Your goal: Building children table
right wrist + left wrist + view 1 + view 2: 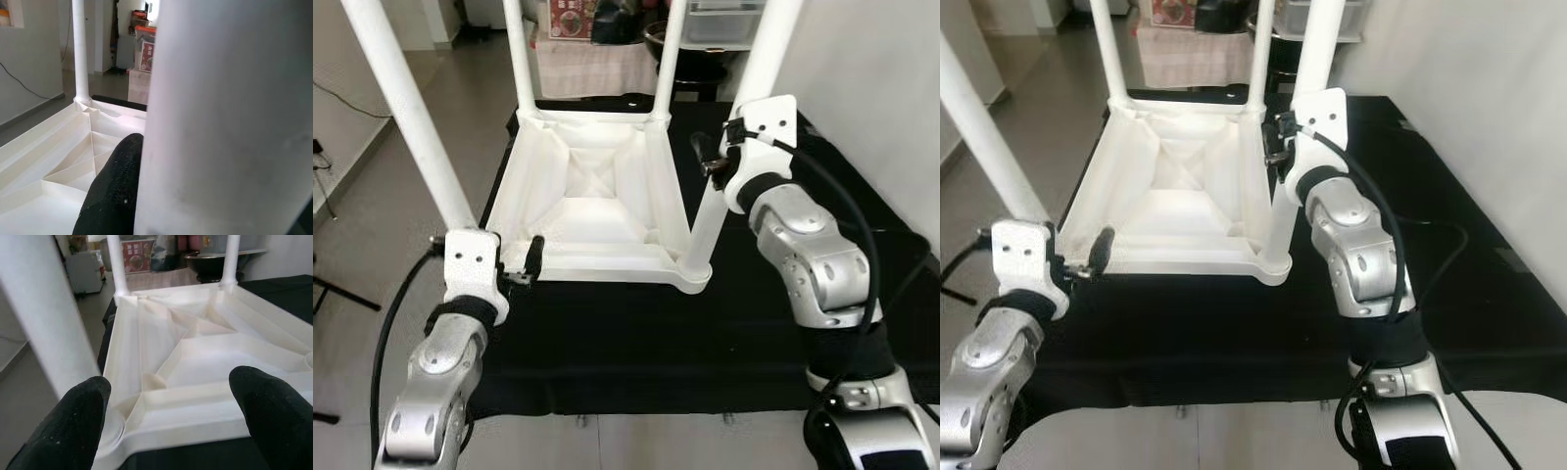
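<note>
table legs [396,93] cropped at top edge

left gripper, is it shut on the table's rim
No, the left gripper is open, its two black fingers spread apart before the upturned table.

One upturned white table top [597,201], four white legs [406,108] standing on it. One black mat [636,333] underneath. Two grippers: left gripper [524,264], right gripper [710,157].

White table [597,196], black cloth [636,343], silver arms, black fingers [78,421].
</note>
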`<state>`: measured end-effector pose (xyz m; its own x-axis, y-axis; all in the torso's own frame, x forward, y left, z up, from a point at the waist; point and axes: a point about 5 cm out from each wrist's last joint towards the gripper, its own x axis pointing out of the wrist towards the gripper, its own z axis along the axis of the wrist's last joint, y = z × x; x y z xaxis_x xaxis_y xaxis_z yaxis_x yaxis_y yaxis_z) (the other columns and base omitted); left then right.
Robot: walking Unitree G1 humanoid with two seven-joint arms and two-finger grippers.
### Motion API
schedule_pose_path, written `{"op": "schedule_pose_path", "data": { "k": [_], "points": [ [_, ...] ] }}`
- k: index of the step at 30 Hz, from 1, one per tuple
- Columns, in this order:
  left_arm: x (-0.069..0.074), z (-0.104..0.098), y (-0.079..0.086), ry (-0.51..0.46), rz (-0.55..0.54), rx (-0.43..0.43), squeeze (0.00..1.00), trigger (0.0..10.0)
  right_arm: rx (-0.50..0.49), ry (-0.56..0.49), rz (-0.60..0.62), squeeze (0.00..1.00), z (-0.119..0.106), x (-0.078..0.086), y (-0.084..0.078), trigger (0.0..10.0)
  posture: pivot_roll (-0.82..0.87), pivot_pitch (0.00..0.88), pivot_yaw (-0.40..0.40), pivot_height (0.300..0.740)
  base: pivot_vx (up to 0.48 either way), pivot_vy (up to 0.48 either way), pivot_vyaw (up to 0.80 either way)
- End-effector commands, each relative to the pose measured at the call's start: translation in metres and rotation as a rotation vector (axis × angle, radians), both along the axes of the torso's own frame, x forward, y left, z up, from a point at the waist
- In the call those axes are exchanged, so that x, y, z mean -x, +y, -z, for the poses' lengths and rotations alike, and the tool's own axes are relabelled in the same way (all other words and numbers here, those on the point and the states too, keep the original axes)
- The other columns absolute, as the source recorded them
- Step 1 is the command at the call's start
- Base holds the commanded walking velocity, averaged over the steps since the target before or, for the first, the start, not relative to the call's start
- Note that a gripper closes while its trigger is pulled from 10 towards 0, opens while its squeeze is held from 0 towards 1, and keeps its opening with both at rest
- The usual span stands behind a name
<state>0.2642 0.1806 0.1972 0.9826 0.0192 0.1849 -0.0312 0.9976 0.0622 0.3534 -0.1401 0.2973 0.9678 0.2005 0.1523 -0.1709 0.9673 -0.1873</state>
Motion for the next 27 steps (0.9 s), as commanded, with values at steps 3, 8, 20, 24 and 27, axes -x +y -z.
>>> {"op": "schedule_pose_path", "data": {
  "k": [3,8,20,24,27],
  "points": [
    [0.003,0.004,0.006,0.02,-0.034,0.005,0.0,10.0,0.134,0.251,0.03,0.0,0.056,-0.008,-0.005,10.0,0.02,0.154,-0.076,0.74,0.0,0.0,0.0],
    [0.0,0.007,0.023,0.026,-0.083,-0.002,0.0,10.0,0.14,0.251,0.032,0.0,0.056,-0.008,-0.006,10.0,0.01,0.154,-0.08,0.74,0.0,0.0,0.0],
    [-0.023,-0.001,0.058,-0.022,-0.111,-0.075,0.0,10.0,-0.077,0.18,0.073,0.0,-0.001,-0.023,-0.029,10.0,-0.03,0.162,-0.092,0.74,0.0,0.0,0.0],
    [-0.025,-0.001,0.057,-0.018,-0.107,-0.088,0.0,10.0,-0.102,0.176,0.073,0.0,-0.006,-0.024,-0.032,10.0,-0.03,0.163,-0.095,0.74,0.0,0.0,0.0],
    [-0.029,0.0,0.055,-0.019,-0.099,-0.088,0.0,10.0,-0.112,0.168,0.07,0.0,-0.01,-0.025,-0.033,10.0,-0.04,0.163,-0.098,0.74,0.0,0.0,0.0]
  ]
}}
